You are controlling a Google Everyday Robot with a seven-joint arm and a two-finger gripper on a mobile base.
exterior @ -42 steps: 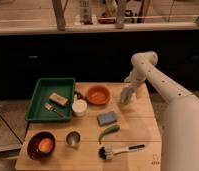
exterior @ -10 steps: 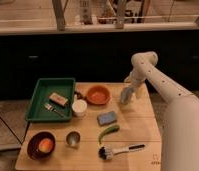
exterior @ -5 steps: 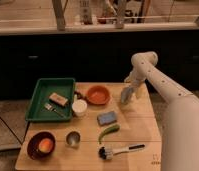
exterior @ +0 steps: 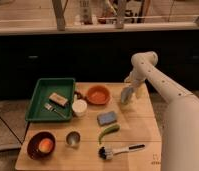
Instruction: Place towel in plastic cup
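The towel (exterior: 107, 118), a small flat blue-grey folded cloth, lies on the wooden table (exterior: 138, 125) near its middle. The plastic cup (exterior: 79, 107), short and white, stands to the towel's left, beside the green tray. My gripper (exterior: 126, 96) hangs over the table's back right part, to the right of the orange bowl and up and right of the towel. It holds nothing that I can see.
An orange bowl (exterior: 98, 94) sits behind the towel. A green tray (exterior: 50, 99) with a sponge and fork is at the left. A shiny metal cup (exterior: 72, 138), a dark bowl holding an orange (exterior: 41, 145), a green pepper (exterior: 109, 132) and a dish brush (exterior: 118, 150) lie along the front.
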